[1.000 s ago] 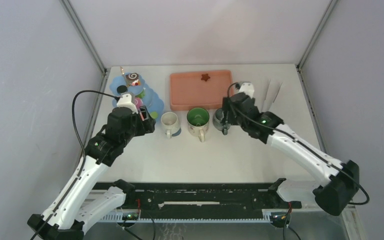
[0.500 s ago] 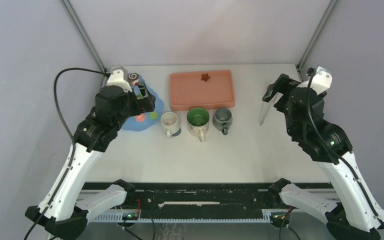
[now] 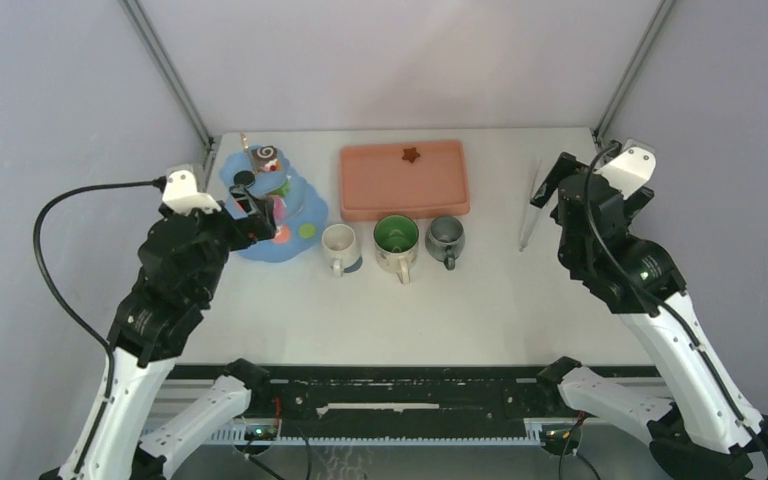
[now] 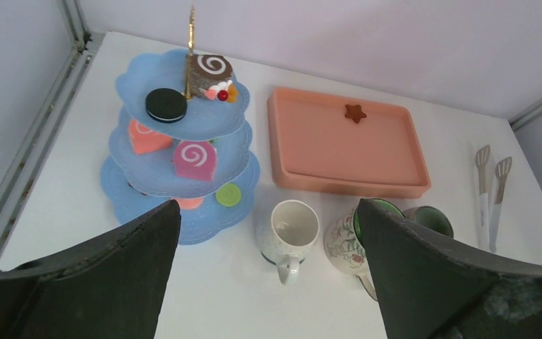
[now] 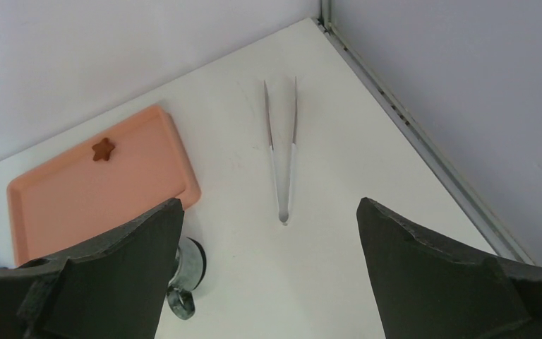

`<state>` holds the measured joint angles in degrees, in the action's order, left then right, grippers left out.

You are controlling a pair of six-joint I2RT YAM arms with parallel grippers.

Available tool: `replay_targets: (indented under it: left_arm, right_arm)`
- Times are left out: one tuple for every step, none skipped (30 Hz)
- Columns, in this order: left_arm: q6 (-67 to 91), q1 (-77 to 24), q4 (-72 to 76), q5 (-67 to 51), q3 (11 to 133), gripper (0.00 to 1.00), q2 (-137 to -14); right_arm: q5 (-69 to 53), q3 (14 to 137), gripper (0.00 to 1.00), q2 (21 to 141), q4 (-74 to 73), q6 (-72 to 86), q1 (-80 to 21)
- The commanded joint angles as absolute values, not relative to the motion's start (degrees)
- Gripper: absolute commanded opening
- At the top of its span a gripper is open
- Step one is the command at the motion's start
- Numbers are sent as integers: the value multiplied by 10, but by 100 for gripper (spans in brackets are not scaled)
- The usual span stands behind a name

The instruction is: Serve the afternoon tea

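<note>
The blue dessert tower (image 3: 302, 208) stands at the back left and carries a brown swirl roll (image 4: 210, 70), a black cookie (image 4: 166, 104), a pink swirl roll (image 4: 194, 159) and other small pastries. A cream mug (image 3: 338, 243), a green-lined mug (image 3: 397, 236) and a grey mug (image 3: 444, 235) form a row in front of the pink tray (image 3: 403, 190). One brown star pastry (image 3: 411, 154) lies in the tray. My left gripper (image 4: 268, 205) hangs open above the table, near the tower. My right gripper (image 5: 269, 205) hangs open at the right, above the tongs, holding nothing.
Thin metal tongs (image 3: 530, 205) lie on the table right of the tray, their tips pointing toward the back (image 5: 282, 152). Grey walls and frame posts close in the table on the left, back and right.
Both grippers have opened wide. The left arm drew back leftward from the tower's lower tier. The right arm left the grey mug and swung up to the right.
</note>
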<state>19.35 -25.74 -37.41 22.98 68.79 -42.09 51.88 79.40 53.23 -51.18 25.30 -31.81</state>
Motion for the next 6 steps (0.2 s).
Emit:
replay_targets:
  left_arm:
    - [178,-254,-350,266,677,100,-415]
    - [176,-254,-357,270,679,100,-416]
    - [174,-254,-364,272,681,100,-419]
    - [174,-254,-370,275,684,100,-421]
    - [176,-254,-376,279,685,100,-424]
    - [177,-254,-379,283,685,100,-426]
  right_arm:
    - [553,792,100,537,-529,290,-311]
    - [559,791,100,536,-533,301,-310]
    - [560,791,100,535,-535,308,-307]
    - [558,791,100,534,-534,312,-306]
    - [558,791,100,532,-534,314,-306]
    - [559,790,100,530,-532,314,-306]
